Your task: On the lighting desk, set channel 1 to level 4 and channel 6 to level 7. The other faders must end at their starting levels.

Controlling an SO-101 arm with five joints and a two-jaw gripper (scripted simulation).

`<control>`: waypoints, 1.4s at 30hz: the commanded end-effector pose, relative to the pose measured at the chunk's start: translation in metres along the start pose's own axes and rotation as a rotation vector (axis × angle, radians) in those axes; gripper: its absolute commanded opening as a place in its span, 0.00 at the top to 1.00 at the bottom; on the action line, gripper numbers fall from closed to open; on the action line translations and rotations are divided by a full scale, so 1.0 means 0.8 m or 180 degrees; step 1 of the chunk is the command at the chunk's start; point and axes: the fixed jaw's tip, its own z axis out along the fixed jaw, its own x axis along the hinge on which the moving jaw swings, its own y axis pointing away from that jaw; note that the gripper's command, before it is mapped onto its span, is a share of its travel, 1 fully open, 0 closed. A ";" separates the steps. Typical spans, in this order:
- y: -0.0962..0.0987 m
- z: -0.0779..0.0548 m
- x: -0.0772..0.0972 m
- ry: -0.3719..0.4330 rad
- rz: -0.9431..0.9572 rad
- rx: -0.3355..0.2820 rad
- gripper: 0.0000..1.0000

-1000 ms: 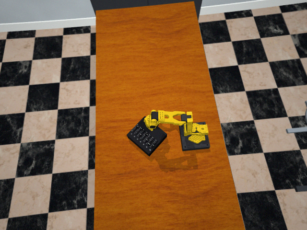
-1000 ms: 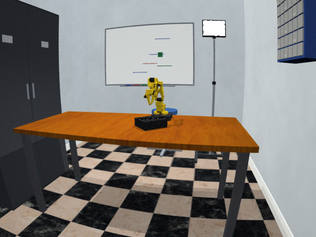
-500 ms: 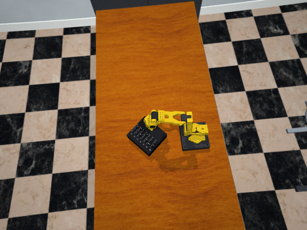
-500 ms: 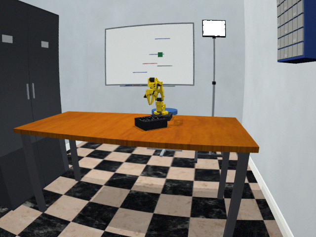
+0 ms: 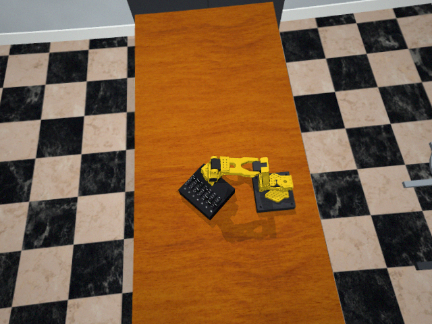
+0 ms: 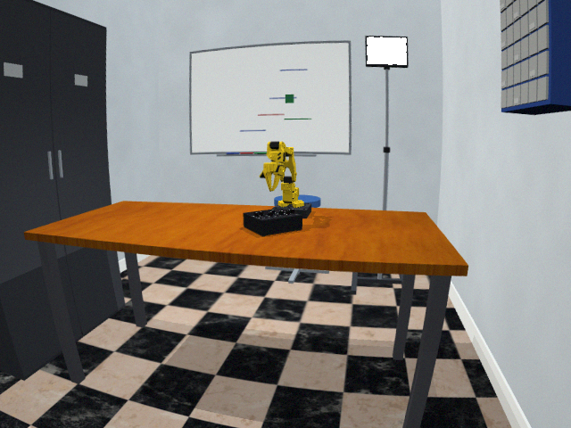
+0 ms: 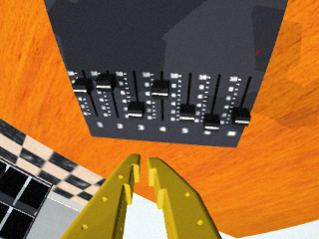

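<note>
The lighting desk is a black box with a row of several faders, lying on the orange table to the left of the arm's base. In the wrist view the desk fills the upper half, and the fader caps sit at different heights along their slots. My yellow gripper is slightly open and empty, its tips held above the desk's near edge, below the middle faders. From above, the gripper hangs over the desk's upper right corner. In the side view the arm bends down over the desk.
The arm's black base plate sits right of the desk on the table. The table's left edge and the checkered floor show at the lower left of the wrist view.
</note>
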 end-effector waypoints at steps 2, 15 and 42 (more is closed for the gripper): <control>-0.002 0.010 0.007 -0.0059 -0.0020 0.0073 1.00; -0.004 0.029 0.018 -0.0150 -0.0043 0.0167 1.00; -0.004 0.030 0.019 -0.0156 -0.0044 0.0173 1.00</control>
